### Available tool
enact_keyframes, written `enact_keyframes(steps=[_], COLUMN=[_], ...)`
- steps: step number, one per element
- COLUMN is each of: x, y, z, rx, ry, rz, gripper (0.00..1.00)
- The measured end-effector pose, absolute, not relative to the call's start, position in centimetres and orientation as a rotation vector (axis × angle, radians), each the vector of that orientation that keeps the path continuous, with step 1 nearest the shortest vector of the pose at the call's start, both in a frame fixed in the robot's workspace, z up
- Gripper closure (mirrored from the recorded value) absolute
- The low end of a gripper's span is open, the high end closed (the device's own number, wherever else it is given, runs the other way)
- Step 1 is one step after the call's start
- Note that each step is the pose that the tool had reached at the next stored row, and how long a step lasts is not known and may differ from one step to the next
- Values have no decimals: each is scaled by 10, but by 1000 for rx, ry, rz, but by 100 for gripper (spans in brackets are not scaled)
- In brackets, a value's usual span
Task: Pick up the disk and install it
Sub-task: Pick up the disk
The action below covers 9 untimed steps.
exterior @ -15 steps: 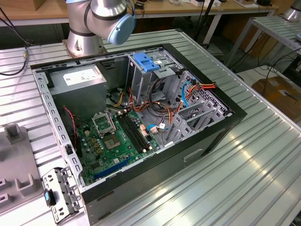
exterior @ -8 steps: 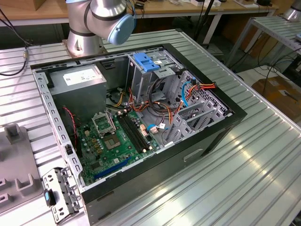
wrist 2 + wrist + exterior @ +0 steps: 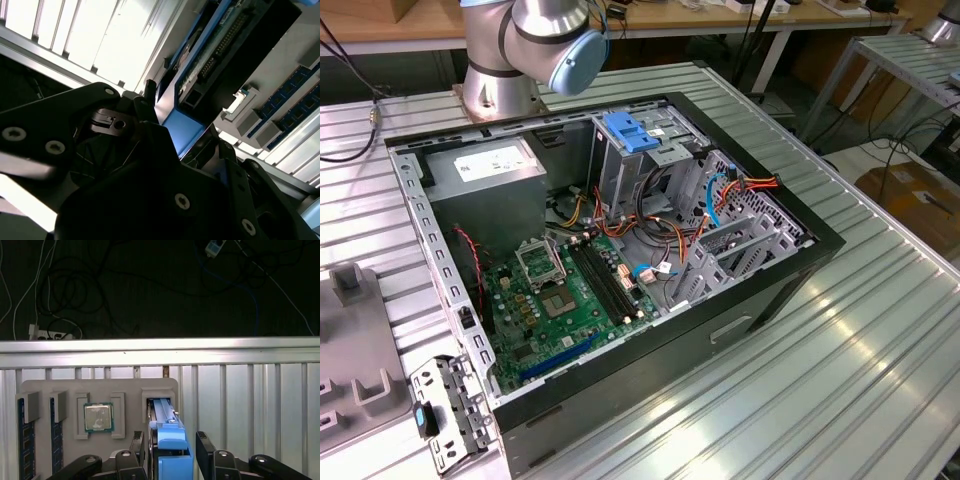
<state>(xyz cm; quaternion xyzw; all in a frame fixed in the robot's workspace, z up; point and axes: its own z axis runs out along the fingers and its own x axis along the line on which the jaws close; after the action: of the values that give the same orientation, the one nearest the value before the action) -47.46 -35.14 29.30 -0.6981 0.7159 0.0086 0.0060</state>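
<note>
The disk (image 3: 167,432) stands on edge in a slot of the grey parts holder (image 3: 132,390), with its blue rail facing the first wrist view. My gripper (image 3: 170,440) straddles it: one black finger (image 3: 137,445) on one side and the other finger (image 3: 205,447) on the other, each with a thin gap to the disk. In the second wrist view the disk (image 3: 200,80) shows its blue rail and connector edge between the same fingers (image 3: 145,100). The gripper is open and holds nothing.
The holder also carries a processor chip (image 3: 99,417) and two memory sticks (image 3: 22,440). In the exterior view the open computer case (image 3: 750,290) lies on the slatted metal table, with a blue-topped drive cage (image 3: 638,130), power supply (image 3: 490,170), motherboard (image 3: 570,290) and loose cables.
</note>
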Motion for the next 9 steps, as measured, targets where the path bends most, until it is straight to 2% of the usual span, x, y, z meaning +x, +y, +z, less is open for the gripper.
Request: enact_keyframes(steps=[9], x=[-475], y=[-351], z=[293], rx=[-2184], ry=[2241], rz=[27], gripper=[47])
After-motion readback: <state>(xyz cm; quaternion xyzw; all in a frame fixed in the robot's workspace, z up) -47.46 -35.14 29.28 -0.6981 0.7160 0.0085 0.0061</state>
